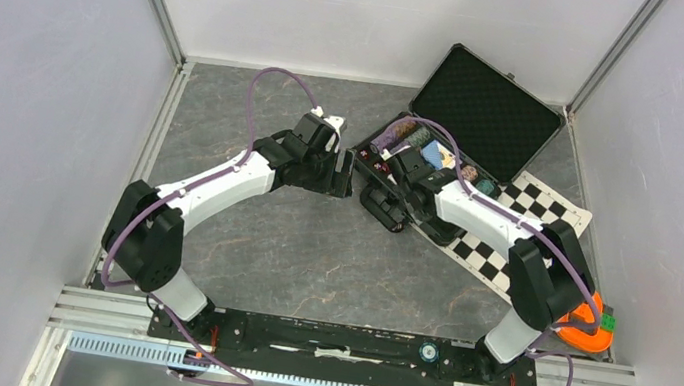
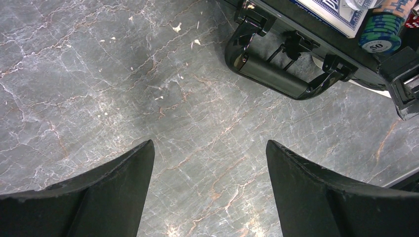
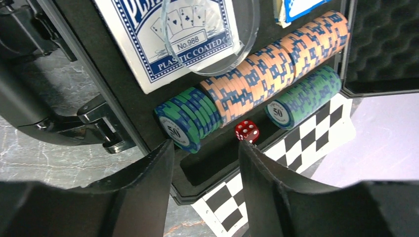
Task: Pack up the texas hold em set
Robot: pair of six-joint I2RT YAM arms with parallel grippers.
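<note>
Grey marbled tabletop point(image 1: 310, 249) fills the walled cell, and the black case point(image 1: 487, 102) lies with its foam-lined lid thrown back, just ahead of both wrists. The left gripper point(image 2: 208, 145) hangs over bare table with its jaws spread wide and nothing between them. Ahead of it and a little to its right is the case's handle point(image 2: 274, 74), apart from the fingertips, and beyond the handle the edge of a blue card deck point(image 2: 336, 12) and a stack of teal chips point(image 2: 380, 32) show inside the case. The right gripper point(image 3: 205, 145) hovers over the near edge of the case, its jaws partly apart and holding nothing, and an unfilled slot of the lining shows in the gap between them. A small red die point(image 3: 247, 131) sits just beyond the tip of one finger point(image 3: 276, 197); whether they touch I cannot tell. Farther ahead of this gripper lie rows of teal chips and orange-and-blue chips point(image 3: 276, 64) on edge, then the card deck with a clear round disc point(image 3: 207, 34) on top. A checkered mat point(image 3: 321, 128) sticks out from under the case. An orange toy point(image 1: 586, 328) sits by the right arm's base.
</note>
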